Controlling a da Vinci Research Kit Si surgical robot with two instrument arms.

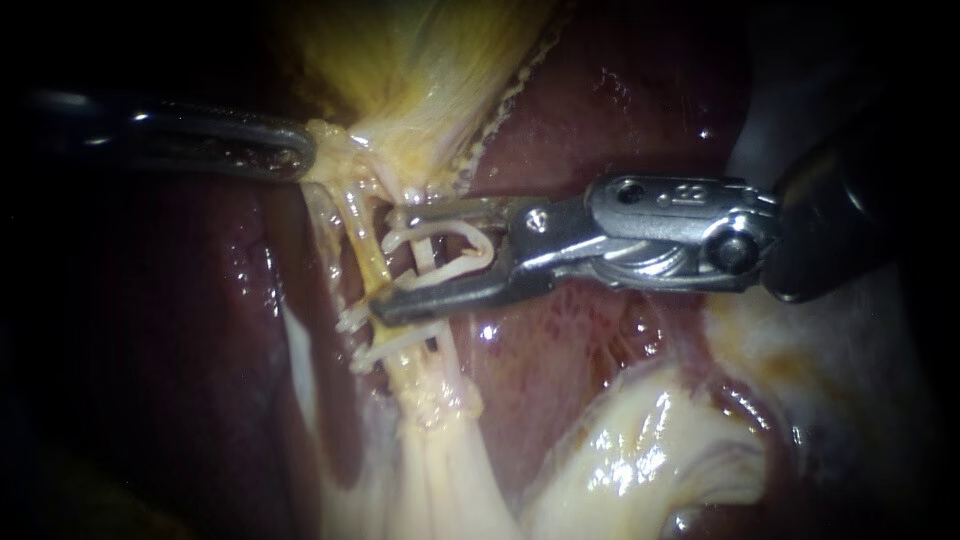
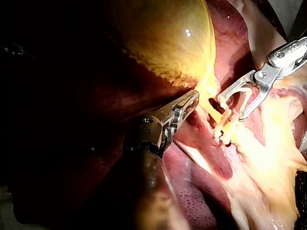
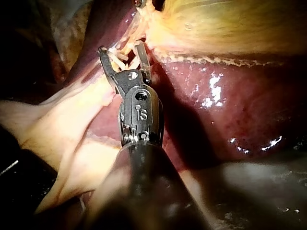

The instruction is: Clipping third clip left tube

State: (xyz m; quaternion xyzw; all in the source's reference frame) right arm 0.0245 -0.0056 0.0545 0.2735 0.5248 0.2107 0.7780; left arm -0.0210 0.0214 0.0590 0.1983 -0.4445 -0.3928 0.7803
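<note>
Sitting in the right instrument's wide-spread jaws, gripped from both sides: an open white clip, C-shaped, straddling a pale tube. Can't confirm it's the left one. Two more white clips sit just below. Left wrist view shows the clip's curve side-on; right wrist view mostly hides it. Left instrument jaws pinch the glossy yellow gallbladder at its edge. Liver is wet and dark red.

You see the gallbladder streaked yellow against the dark maroon liver. The tube is pale yellow, crossed by white clips. Your right instrument is bright silver on a black shaft and carries a white loaded clip. Your left instrument is dark grey.
</note>
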